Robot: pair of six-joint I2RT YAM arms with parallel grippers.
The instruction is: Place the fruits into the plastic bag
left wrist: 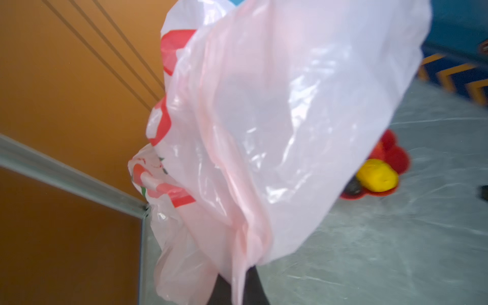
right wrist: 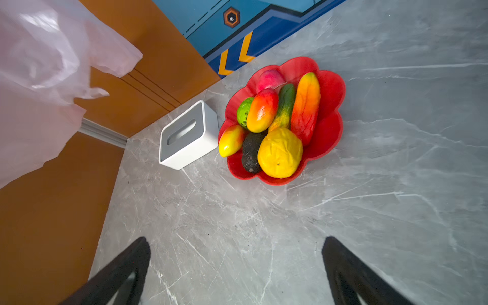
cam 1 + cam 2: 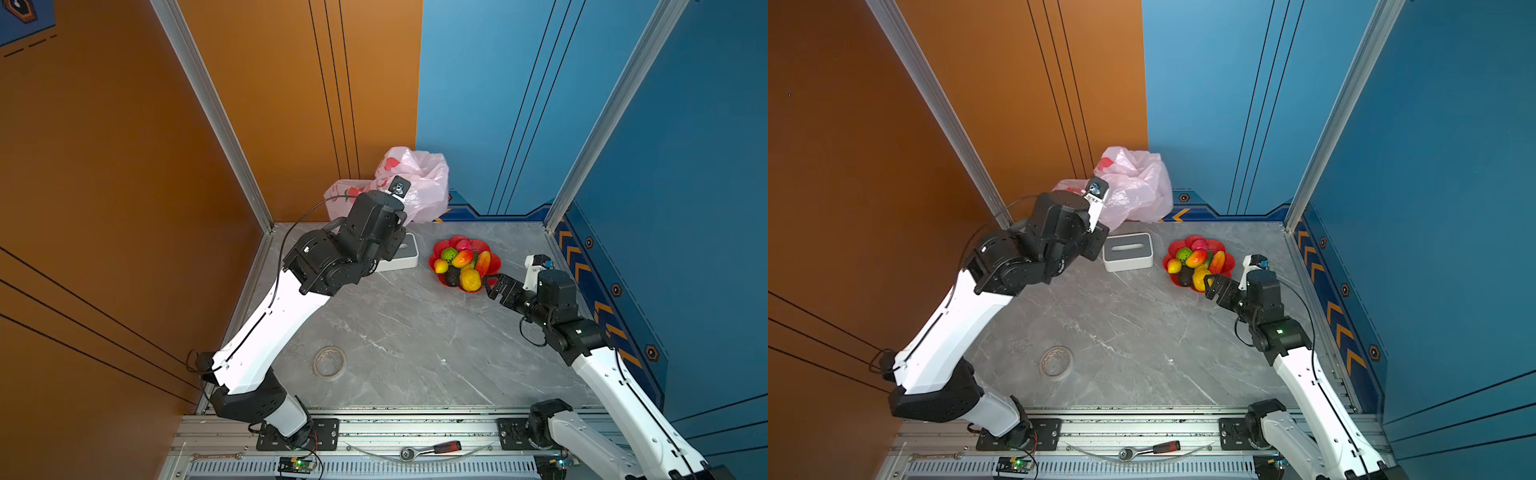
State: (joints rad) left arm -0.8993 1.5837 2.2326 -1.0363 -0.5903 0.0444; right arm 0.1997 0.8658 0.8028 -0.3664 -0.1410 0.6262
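Pressed together, the left fingers (image 1: 254, 286) pinch a bunched fold of the thin, translucent pale-pink plastic bag (image 1: 290, 105) with red printing. They hold it up by the orange wall, at the back-left corner of the grey marbled counter (image 3: 415, 332). The right fingers (image 2: 138, 253) stand spread wide with nothing between them, over bare counter just in front of the red flower-shaped dish (image 2: 332, 87). The small glossy toy fruits (image 2: 277, 126) lie heaped in that dish.

From the left wrist the bag fills the middle of the view, and only a yellow fruit and a dark one peek past its edge. The right wrist view shows the whole pile, from the green round one to the long orange-red one. In a top view the white-and-grey rectangular tissue box (image 3: 1127, 251) shows whole; in a top view (image 3: 399, 259) the left arm covers part of it.

The box sits just beside the dish, a narrow gap between them, both toward the back. The middle and front of the counter lie open, with only a pale roll of tape (image 3: 329, 363) near the front left.
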